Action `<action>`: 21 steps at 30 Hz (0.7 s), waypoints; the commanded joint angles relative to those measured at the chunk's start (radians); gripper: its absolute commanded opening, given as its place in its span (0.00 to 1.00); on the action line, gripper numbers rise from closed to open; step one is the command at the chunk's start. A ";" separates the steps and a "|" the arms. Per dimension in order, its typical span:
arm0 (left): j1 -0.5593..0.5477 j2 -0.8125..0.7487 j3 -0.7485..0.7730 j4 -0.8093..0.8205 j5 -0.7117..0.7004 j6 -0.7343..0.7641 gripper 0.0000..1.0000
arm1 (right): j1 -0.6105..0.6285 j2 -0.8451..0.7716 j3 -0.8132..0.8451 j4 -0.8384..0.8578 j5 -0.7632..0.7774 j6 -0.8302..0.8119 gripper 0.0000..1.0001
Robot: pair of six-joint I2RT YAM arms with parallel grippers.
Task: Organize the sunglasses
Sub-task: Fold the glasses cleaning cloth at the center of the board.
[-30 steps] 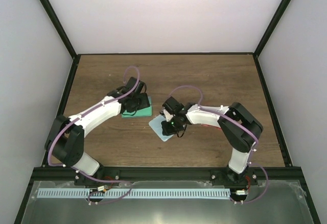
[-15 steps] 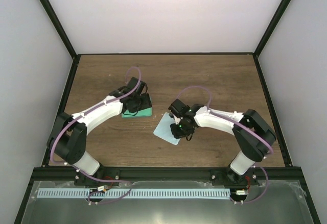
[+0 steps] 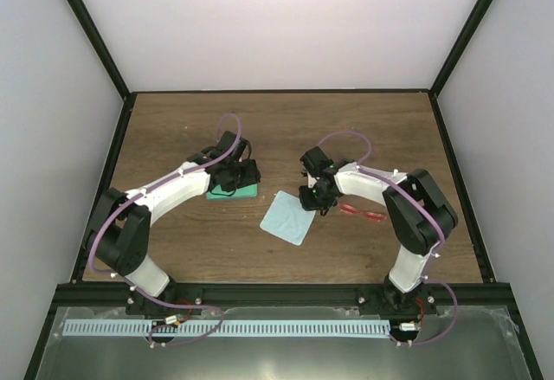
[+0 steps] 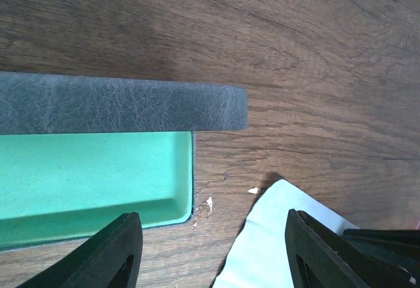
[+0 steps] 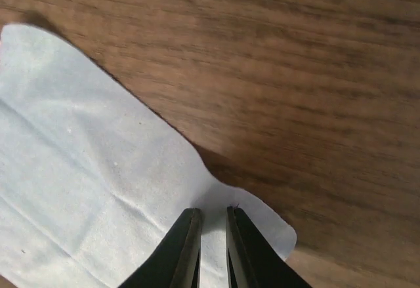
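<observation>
The red sunglasses (image 3: 363, 213) lie on the table on the near side of my right forearm, seen only in the top view. The grey-blue case (image 3: 245, 191) lies open, with its green inside (image 4: 92, 176) and grey lid (image 4: 118, 111) showing. My left gripper (image 3: 228, 179) (image 4: 210, 255) hangs open over the case's corner, holding nothing. A light blue cloth (image 3: 288, 217) (image 5: 85, 189) lies flat between the arms. My right gripper (image 3: 315, 200) (image 5: 213, 217) is shut to a thin slit, its tips at the cloth's far right corner. I see no cloth pinched between them.
The wooden table (image 3: 346, 129) is walled by white panels and a black frame. A cloth corner (image 4: 289, 235) lies near the left gripper's right finger. Both arm bases stand at the near edge.
My right gripper moved up and right, from over the cloth's middle to its far right corner. The cloth slid slightly right and the sunglasses came into view. The left arm barely moved.
</observation>
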 commanded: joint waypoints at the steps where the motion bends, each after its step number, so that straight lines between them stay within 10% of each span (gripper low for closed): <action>1: 0.000 0.008 0.003 -0.002 0.014 0.019 0.62 | -0.009 0.096 0.036 0.009 0.016 -0.014 0.13; 12: 0.000 0.032 0.041 -0.016 0.036 0.109 0.61 | -0.086 0.216 0.261 -0.031 0.038 -0.073 0.13; 21: -0.061 0.152 0.171 0.030 0.070 0.341 0.51 | -0.088 -0.003 0.285 -0.064 0.016 -0.077 0.13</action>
